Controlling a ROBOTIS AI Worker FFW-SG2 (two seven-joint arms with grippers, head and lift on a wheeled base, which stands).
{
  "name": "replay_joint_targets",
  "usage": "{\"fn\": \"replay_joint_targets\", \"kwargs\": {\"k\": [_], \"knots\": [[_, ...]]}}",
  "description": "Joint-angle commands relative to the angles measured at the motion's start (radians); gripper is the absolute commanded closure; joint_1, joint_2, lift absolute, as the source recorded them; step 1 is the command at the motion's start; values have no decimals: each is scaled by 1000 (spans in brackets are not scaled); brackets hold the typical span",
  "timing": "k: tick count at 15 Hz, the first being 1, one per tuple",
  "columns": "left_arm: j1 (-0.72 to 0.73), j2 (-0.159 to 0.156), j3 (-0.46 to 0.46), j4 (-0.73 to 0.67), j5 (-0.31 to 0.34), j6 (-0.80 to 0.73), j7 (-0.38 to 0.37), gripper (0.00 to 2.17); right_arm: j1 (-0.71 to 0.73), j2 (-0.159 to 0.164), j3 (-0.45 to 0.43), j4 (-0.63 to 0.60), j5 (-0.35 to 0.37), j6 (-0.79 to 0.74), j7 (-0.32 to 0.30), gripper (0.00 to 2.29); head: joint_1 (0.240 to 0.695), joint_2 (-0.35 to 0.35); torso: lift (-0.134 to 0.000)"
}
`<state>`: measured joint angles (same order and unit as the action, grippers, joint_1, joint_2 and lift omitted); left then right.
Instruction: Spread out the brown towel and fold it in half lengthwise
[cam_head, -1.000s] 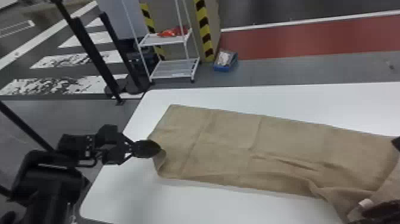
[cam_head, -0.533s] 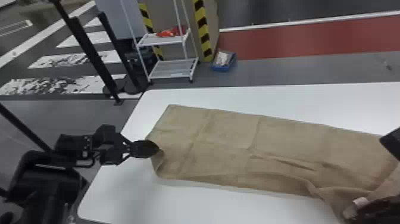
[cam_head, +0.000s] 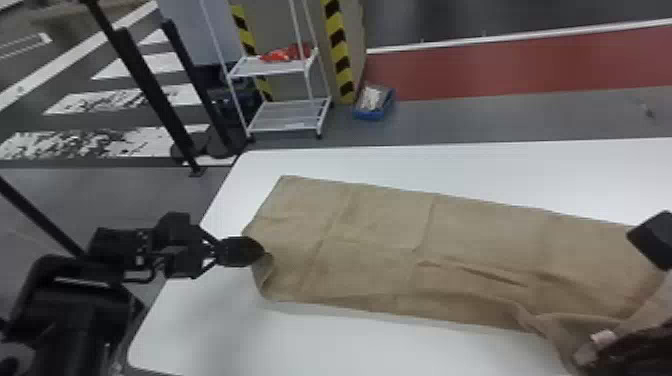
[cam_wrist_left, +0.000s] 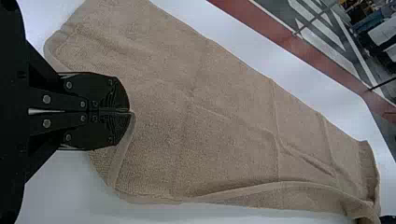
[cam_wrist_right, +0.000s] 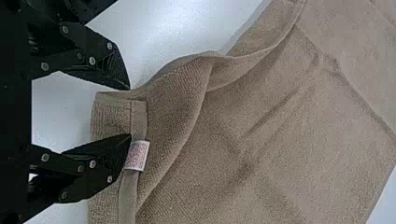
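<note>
While our left gripper (cam_wrist_left: 129, 111) pinches one end of the brown towel (cam_head: 380, 220), our right gripper (cam_wrist_right: 130, 112) stands wide around the other. We have it laid lengthwise on the table (cam_head: 400, 345); the fold is still to be made, and we have the ruffled near edge to straighten and flatten.

The plain brown towel (cam_head: 380, 225) lies on a white table (cam_head: 320, 345), and beyond the table are yellow-and-black striped tape (cam_head: 341, 57), a blue box (cam_head: 367, 115) and a red band of floor (cam_head: 500, 65).
</note>
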<state>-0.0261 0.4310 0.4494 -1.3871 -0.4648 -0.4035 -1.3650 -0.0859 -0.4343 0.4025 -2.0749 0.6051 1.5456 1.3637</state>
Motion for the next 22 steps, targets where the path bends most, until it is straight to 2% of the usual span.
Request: {"fn": "replay_joint_targets", "kwargs": {"k": [1,2,8,13,17,18,19,22], "knots": [[0,2,0,0,2,-2,-2,1409,-11,0,15,7,7,27,3,694,695,297,-124],[0,3,0,0,3,-2,-2,1409,-15,0,16,7,7,27,3,788,695,297,-124],[6,6,9,0,8,-5,-5,1409,-2,-3,15,-30,7,27,3,788,695,307,-124],[5,6,8,-1,11,-5,-5,1409,23,-24,-4,-59,15,27,3,792,695,305,-124],[5,6,5,0,11,-5,-3,1409,23,-23,3,-57,25,27,3,792,695,298,-124],[5,8,5,0,11,-5,0,1409,23,-23,-1,-57,30,27,3,880,695,297,-124],[3,8,6,0,11,-5,0,1409,23,-24,-10,-57,30,27,3,1133,695,296,-124],[2,8,6,5,11,-5,0,1409,26,-29,-20,-57,32,27,3,1146,695,290,-124]]}}
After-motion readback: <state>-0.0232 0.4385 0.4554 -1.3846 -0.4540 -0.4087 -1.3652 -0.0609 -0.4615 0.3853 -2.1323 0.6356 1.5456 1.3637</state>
